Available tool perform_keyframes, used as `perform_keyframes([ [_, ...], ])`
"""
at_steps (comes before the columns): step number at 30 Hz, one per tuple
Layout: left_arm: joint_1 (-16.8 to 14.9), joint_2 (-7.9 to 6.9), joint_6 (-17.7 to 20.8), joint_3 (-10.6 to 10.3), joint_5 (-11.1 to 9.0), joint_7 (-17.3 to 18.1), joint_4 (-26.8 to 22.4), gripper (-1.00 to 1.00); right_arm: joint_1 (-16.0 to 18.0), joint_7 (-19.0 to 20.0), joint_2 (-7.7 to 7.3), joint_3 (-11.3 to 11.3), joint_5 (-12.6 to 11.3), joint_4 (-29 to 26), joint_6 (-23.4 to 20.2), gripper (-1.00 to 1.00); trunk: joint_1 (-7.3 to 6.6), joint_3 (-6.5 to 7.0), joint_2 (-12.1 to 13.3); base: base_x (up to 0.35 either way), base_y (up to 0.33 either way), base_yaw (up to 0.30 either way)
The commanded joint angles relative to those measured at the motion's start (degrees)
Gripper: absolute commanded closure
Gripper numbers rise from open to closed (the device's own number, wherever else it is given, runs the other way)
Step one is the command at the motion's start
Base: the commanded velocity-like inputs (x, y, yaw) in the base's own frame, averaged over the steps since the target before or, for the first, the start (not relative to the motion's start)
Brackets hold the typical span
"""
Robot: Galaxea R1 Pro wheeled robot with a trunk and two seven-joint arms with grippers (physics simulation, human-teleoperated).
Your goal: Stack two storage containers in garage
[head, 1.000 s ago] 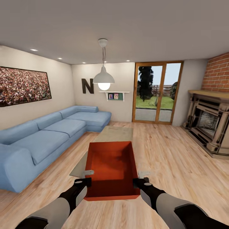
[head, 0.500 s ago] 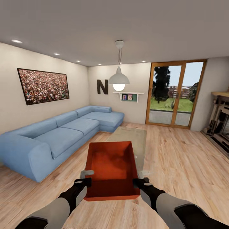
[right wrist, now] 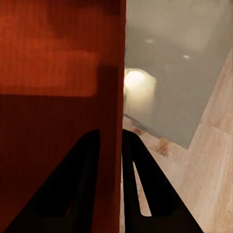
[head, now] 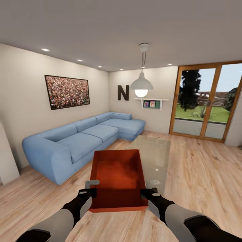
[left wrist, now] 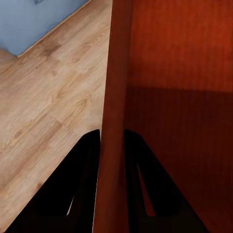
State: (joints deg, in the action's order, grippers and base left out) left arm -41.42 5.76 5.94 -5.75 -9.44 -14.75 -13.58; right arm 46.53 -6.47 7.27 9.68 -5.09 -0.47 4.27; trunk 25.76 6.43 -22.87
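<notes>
Both your grippers clamp one storage container (head: 118,178): left gripper (left wrist: 112,145) on its left wall, right gripper (right wrist: 110,143) on its right, seemingly above the glass table (head: 153,156).

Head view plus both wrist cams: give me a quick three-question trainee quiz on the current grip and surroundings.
1. True or false: the storage container is clamped by both the left gripper and the right gripper.
2. Which part of the container does each gripper pinch?
3. What lies on the wood-plank floor just beyond the container? A) glass coffee table B) red car C) wooden bench

Key
1. True
2. A side wall, one finger inside and one outside
3. A
</notes>
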Motion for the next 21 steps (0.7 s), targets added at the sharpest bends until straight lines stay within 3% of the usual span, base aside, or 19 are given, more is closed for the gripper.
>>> perform_keyframes([
  [1,-0.06,-2.15,0.39,4.46,0.65,-0.72,-0.39,1.0,-0.03,-0.12,0.02,-1.24,-0.45,0.1,0.12,1.0,0.02,0.01,-0.05,0.0,0.0,0.298],
  [21,-0.06,-2.16,0.39,4.46,0.65,-0.72,-0.32,1.0,-0.03,-0.12,0.02,-1.23,-0.45,0.12,0.12,1.0,0.02,0.63,-0.05,0.0,0.0,0.298],
])
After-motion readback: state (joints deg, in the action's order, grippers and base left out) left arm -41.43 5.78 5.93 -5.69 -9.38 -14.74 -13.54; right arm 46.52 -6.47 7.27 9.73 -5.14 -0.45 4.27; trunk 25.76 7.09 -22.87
